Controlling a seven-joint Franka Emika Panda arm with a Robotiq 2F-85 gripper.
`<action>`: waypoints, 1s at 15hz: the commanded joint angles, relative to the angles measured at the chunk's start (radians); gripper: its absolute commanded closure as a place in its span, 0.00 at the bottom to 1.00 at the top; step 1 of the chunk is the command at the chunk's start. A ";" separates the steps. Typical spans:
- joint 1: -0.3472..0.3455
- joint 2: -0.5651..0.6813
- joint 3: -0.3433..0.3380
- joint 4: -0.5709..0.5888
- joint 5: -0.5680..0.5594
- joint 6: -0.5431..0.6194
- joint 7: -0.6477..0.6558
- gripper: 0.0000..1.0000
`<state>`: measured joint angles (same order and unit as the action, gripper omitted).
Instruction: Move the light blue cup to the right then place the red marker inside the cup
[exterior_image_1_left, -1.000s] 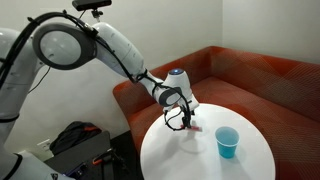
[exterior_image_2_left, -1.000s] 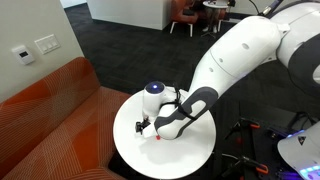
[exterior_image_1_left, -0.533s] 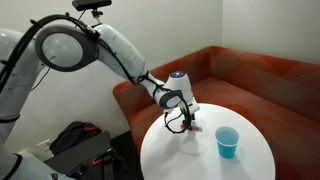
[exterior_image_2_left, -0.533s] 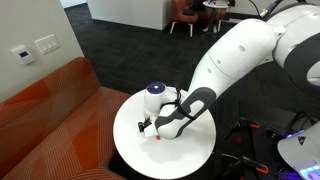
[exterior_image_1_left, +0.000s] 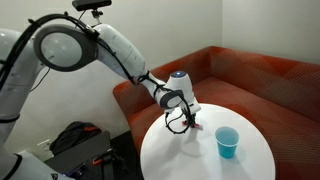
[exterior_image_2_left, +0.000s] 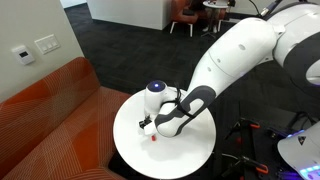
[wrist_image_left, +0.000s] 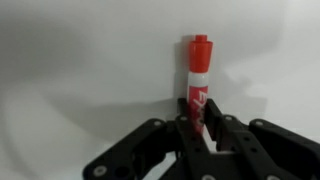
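**Operator:** What am I looking at closest to the wrist camera?

**Spotter:** You have the short red marker. It is a thin round plastic stick with a red capped end and a paler white band below the cap. Below the band is more red with white print. It points away from your lens over the pale tabletop.

**Operator:** And the tool?

**Spotter:** Your black Robotiq gripper is pinching that marker. The fingers are pressed against its lower part from both sides, with no gap showing. In both exterior views the gripper hangs low over the table. The marker shows as a small red spot under it. I cannot tell you whether its lower end touches the surface.

**Operator:** Where is that on the table?

**Spotter:** You are over the round white table, which is smooth and matte. You are on the side nearer the sofa, not at the rim.

**Operator:** The cup?

**Spotter:** The small light blue plastic cup stands upright and open-topped on the same table. It is plain and tapers slightly toward its base. It is near your gripper but clearly apart from it.

**Operator:** What lies beyond?

**Spotter:** Your glossy white robot arm reaches in over the table edge. Behind the table is a curved orange-red fabric sofa with a ribbed weave. A black bag sits on the floor beside the table, and dark carpet stretches farther back.
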<state>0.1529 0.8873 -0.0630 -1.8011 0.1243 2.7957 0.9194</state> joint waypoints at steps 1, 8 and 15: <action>0.007 -0.013 -0.003 -0.006 0.028 -0.015 -0.033 0.95; -0.010 -0.150 0.068 -0.096 0.095 -0.031 -0.070 0.95; 0.006 -0.355 0.054 -0.202 0.116 -0.179 -0.032 0.95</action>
<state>0.1547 0.6595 -0.0058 -1.9100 0.2246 2.6840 0.8921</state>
